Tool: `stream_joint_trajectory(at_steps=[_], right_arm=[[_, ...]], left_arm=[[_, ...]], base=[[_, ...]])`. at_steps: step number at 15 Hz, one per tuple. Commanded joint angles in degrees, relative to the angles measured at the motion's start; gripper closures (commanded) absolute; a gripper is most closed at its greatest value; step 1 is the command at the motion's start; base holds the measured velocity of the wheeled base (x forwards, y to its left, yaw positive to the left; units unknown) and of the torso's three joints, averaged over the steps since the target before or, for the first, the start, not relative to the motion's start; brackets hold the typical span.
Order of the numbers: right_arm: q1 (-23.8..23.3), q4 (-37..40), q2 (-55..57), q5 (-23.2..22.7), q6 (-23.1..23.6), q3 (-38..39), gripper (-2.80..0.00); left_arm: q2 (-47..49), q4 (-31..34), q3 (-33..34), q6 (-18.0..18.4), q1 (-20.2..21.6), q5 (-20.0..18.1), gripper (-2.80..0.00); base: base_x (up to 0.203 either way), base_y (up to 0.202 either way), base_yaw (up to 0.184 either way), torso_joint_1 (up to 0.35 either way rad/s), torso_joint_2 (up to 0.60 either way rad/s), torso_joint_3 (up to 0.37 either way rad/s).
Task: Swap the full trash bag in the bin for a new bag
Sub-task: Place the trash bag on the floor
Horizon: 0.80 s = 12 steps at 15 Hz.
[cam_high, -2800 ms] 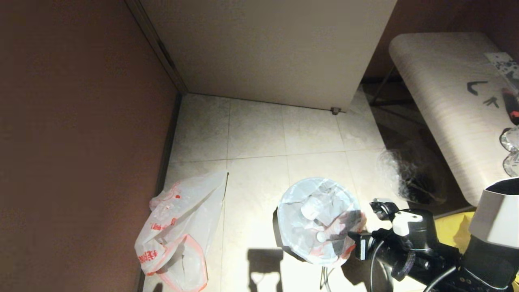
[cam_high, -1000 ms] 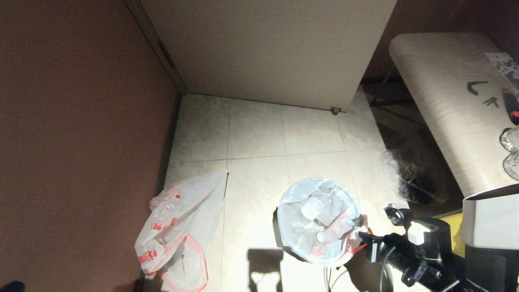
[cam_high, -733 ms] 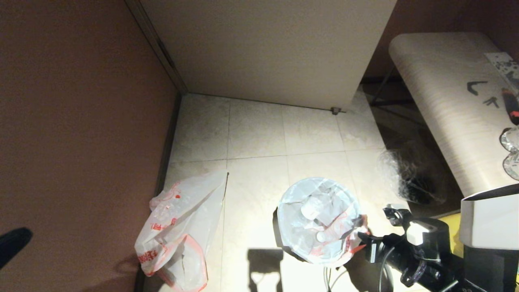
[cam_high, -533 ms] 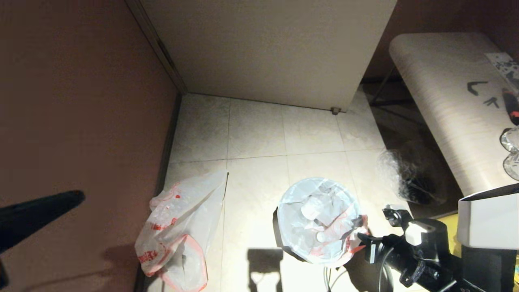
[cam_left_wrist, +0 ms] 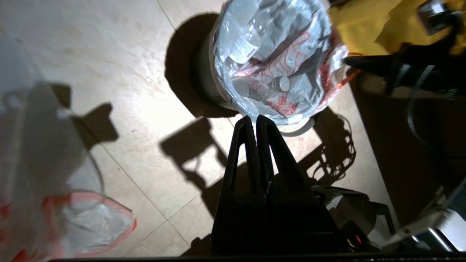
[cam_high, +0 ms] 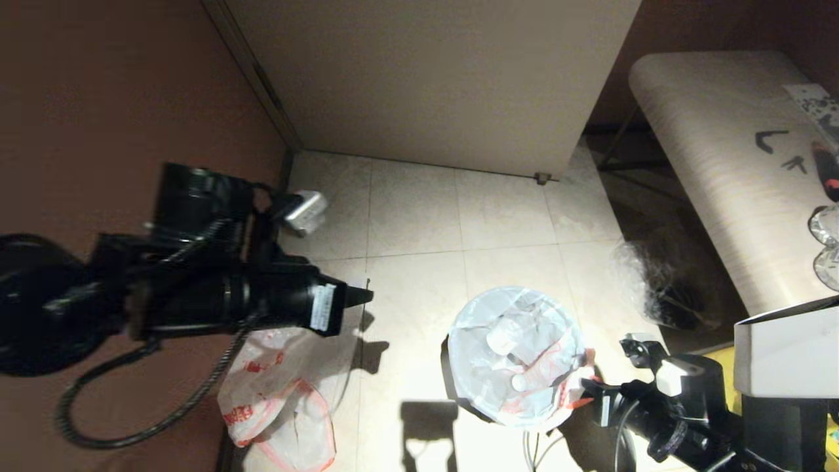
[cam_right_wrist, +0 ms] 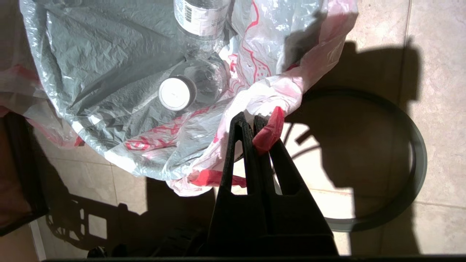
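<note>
Gripping the full trash bag — right gripper; left gripper closed, seemingly empty, above tiled floor.

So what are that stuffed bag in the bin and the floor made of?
The full trash bag looks like thin translucent plastic film: it crinkles, shines, and bottles show through. The floor looks like pale matte tile, judging by the straight grout lines; ceramic or stone, hard to say.

You are working in an indoor corner of a home-like or office room. The evidence: pale floor tiles, a reddish-brown wall, a white panel resembling a door, and a wood-grain table. A small wastebasket with a carrier-bag liner stands on the floor, a household arrangement.
</note>
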State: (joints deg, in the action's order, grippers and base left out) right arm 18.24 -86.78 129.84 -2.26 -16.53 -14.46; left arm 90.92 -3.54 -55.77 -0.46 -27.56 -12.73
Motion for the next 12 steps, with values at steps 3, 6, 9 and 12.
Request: stream_joint_trajectory(at_steps=[3,6,9,12], right_arm=[[-0.2,-0.6,2.2,-0.4,-0.1,0.0,0.00],[-0.1,-0.6,3.4,-0.6,-0.1,0.0,0.00],[0.6,-0.7,3.9,-1.1,-0.1,0.3,0.00],[0.7,-0.7,4.5,-1.4,-0.2,0.3,0.00]], left_arm=[[23.3,-4.2,-9.7,-0.4,-0.9,0.6,-2.80],[34.4,-5.7,-18.2,-0.1,-1.2,1.1,-2.80],[42.2,-5.8,-24.8,-0.2,-2.2,3.0,-2.80],[46.7,-6.3,-27.5,-0.5,-3.4,5.3,-2.80]], base=[[0.000,0.000,0.000,0.000,0.00,0.000],[0.000,0.000,0.000,0.000,0.00,0.000],[0.000,0.000,0.000,0.000,0.00,0.000],[0.000,0.000,0.000,0.000,0.00,0.000]])
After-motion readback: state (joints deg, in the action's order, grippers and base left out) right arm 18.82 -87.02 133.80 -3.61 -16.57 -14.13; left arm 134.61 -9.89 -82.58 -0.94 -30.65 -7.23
